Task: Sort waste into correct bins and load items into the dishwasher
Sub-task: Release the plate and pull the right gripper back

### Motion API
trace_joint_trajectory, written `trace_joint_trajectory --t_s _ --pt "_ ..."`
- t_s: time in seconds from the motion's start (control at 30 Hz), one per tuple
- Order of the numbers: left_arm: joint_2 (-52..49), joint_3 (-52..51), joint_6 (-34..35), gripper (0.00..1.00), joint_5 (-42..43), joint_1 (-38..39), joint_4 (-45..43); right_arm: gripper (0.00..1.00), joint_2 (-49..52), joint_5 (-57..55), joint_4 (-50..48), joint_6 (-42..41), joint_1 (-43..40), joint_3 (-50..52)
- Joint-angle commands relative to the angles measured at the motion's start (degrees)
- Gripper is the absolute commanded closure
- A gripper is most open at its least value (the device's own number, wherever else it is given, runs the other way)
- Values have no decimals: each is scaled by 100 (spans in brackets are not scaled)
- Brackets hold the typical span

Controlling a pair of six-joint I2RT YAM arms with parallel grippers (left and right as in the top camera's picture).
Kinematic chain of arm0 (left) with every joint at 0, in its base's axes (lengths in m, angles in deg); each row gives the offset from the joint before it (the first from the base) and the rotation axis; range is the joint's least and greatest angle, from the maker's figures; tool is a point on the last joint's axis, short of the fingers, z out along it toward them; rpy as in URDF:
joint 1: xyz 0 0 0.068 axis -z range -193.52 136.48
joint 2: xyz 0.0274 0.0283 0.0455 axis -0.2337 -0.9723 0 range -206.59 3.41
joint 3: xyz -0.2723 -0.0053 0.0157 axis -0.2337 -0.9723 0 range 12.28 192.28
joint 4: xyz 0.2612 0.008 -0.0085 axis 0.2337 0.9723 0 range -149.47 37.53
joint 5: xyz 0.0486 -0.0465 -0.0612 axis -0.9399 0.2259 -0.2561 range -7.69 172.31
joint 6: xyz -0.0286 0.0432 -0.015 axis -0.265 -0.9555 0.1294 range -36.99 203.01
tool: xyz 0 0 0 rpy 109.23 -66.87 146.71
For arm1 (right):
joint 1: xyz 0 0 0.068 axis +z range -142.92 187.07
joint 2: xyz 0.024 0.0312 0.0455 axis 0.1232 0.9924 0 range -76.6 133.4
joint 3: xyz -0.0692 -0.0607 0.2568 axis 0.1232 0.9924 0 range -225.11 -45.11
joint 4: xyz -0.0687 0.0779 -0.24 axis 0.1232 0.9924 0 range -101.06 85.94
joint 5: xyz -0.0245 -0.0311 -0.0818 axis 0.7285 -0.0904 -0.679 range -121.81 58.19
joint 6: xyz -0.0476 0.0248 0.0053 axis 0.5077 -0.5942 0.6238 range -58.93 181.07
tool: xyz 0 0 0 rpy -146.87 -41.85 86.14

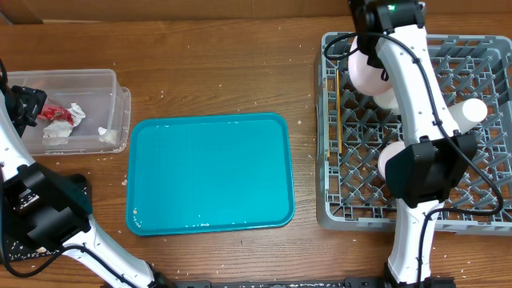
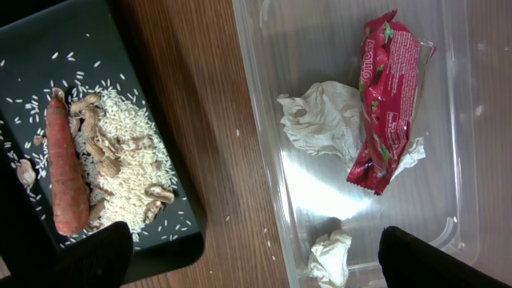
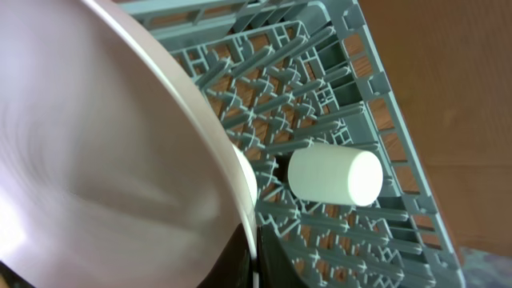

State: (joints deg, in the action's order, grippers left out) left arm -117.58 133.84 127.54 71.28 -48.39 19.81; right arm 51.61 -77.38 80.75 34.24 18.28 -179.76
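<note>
My left gripper is open and empty, and hovers over the gap between the black tray and the clear tub. The tray holds an orange carrot and rice scraps. The tub holds a red wrapper and white tissues. My right gripper is shut on the rim of a white plate above the grey dish rack. In the overhead view the plate is at the rack's far left. A white cup lies in the rack.
The empty teal tray lies mid-table between the tub and the rack. Chopsticks lie along the rack's left side. A white bowl sits in the rack under my right arm. Loose rice grains dot the wood.
</note>
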Motion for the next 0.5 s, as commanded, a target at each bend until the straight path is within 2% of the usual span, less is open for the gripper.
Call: trace_joint_trajectory --t_s 0.0,0.1,0.23,0.27,0.3,0.33,0.47 --pt "164 149 -103 0 -114 50 -2 95 -46 -271 55 -44 251 -11" --pt "164 149 -103 0 -114 50 -4 86 -94 -269 103 -42 426 -11" --pt "164 149 -103 0 -111 50 -2 58 -177 -238 262 -46 557 -11" --pt "164 149 -103 0 -114 50 -4 48 -203 -190 293 -44 566 -11" --pt "164 149 -105 0 -114 50 -2 13 -245 -103 310 -44 568 -13" --pt "164 149 -103 0 -114 50 -4 0 -295 22 332 -44 568 -26" --pt "164 149 -103 0 -114 50 -4 0 -562 732 520 -44 564 -396"
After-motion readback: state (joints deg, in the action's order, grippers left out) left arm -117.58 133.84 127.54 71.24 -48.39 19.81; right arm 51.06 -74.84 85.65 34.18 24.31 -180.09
